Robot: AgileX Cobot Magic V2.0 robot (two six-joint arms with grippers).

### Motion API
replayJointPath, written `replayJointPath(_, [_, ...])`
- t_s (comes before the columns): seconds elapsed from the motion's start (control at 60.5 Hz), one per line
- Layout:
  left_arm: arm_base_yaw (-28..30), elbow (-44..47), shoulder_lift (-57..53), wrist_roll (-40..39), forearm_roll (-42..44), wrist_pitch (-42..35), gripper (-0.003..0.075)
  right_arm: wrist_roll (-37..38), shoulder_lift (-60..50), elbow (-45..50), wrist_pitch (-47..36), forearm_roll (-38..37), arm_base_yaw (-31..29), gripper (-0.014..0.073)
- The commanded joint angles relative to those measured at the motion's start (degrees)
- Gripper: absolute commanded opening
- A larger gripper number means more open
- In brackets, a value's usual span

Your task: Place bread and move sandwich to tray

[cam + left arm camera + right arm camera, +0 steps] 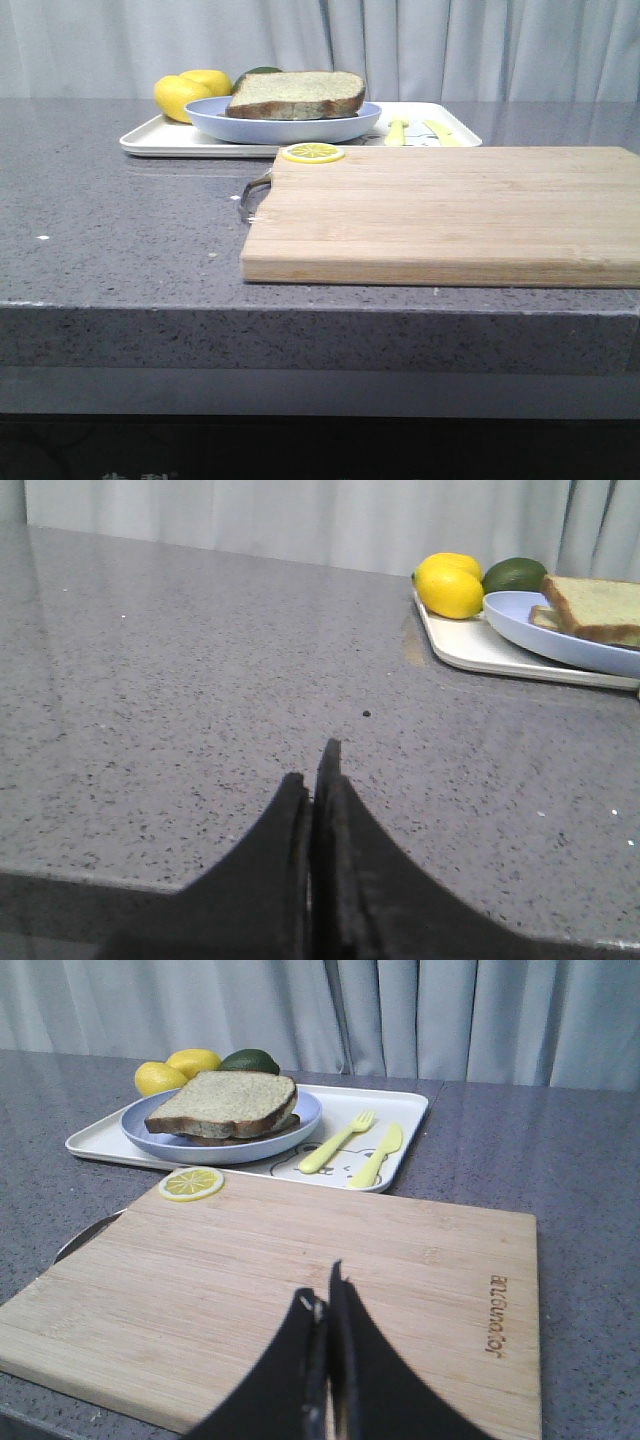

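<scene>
The sandwich [296,94] lies on a pale blue round plate [283,125], and the plate rests on the cream-white tray [165,140] at the back of the counter. Its top bread slice [226,1101] covers the lower slice; no egg shows. The same sandwich [595,608], plate [550,635] and tray [470,648] show in the left wrist view. My left gripper [313,770] is shut and empty over bare counter, well short of the tray. My right gripper [326,1295] is shut and empty over the wooden cutting board [290,1290]. Neither gripper shows in the front view.
Two lemons [190,93] and a dark green fruit [250,1060] sit at the tray's far left. A yellow fork [335,1142] and knife [377,1155] lie on the tray's right part. A lemon slice [312,153] lies on the cutting board's [450,215] back left corner.
</scene>
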Motion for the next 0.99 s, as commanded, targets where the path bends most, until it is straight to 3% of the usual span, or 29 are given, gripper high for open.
replayJointPath(0.0, [-1.8,0.6,-1.3,0.0,0.2,-8.9,-0.0020,0.0,0.5,-1.6,-4.3,0.3,0.0,-0.0060])
replayJointPath(0.066, [-1.8,2.3,-1.3,0.0,0.2,-11.6,-0.0020,0.0,0.5,-1.6,-4.3,0.3,0.0,-0.0060])
replayJointPath(0.976, [-1.6,2.1,-1.2,0.0,0.2,-9.5,-0.0020,0.0,0.5,-1.6,-4.1,0.3,0.0,-0.0060])
